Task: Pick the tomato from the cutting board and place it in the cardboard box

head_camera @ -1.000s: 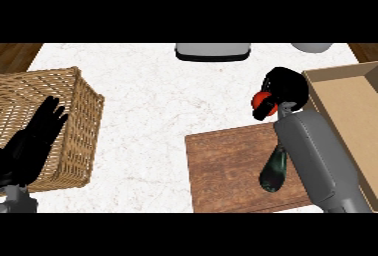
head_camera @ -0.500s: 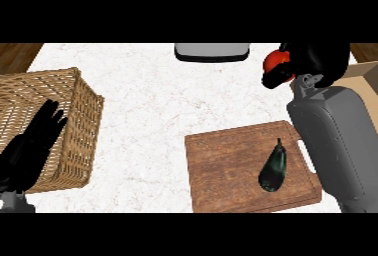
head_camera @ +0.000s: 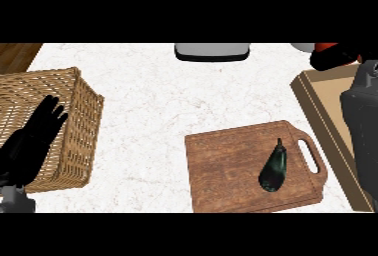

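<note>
Gripping the tomato [head_camera: 325, 46], the right hand [head_camera: 334, 57] hangs above the cardboard box [head_camera: 325, 120].

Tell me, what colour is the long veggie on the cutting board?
Very dark green, almost black. The eggplant shows best in the head view.

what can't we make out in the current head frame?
- Tomato: only a red sliver shows; the right hand curls round it at the top edge.
- Cardboard box: interior hidden by the right forearm, cut by the right edge.
- Grey object: cut by the top edge, unidentifiable.
</note>
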{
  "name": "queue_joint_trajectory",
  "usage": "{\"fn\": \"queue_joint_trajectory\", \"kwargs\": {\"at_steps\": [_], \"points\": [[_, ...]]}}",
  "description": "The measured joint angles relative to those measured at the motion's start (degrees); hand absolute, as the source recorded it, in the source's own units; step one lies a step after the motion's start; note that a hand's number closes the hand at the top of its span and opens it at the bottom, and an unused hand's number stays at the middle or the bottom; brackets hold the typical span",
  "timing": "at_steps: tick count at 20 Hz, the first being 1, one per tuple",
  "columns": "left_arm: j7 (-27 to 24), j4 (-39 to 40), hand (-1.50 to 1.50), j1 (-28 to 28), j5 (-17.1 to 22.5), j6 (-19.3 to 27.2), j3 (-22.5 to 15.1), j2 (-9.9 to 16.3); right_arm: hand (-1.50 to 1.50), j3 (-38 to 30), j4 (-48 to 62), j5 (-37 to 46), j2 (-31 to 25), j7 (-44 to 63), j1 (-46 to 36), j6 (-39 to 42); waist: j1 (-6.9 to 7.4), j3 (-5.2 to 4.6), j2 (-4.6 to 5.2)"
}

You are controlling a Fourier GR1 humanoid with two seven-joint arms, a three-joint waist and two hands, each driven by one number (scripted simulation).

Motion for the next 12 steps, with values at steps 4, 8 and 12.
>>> {"fn": "queue_joint_trajectory", "kwargs": {"at_steps": [4,8,12], "points": [[0.09,-0.50,0.00,0.67,0.02,-0.28,0.44,0.06,1.50,-3.09,-1.07,-0.43,-2.98,-1.72,2.31,1.51,0.16,0.01,0.06],[-1.27,-0.01,0.00,0.90,-1.42,0.15,-0.55,-1.23,1.50,-6.63,0.76,-2.17,-6.41,-5.42,3.59,2.20,0.28,0.03,0.14],[-0.84,0.04,0.00,0.40,-1.22,-0.15,-0.25,-1.08,1.50,-9.36,5.38,-2.84,-9.00,-11.33,6.01,-2.60,0.45,0.03,0.22]]}}
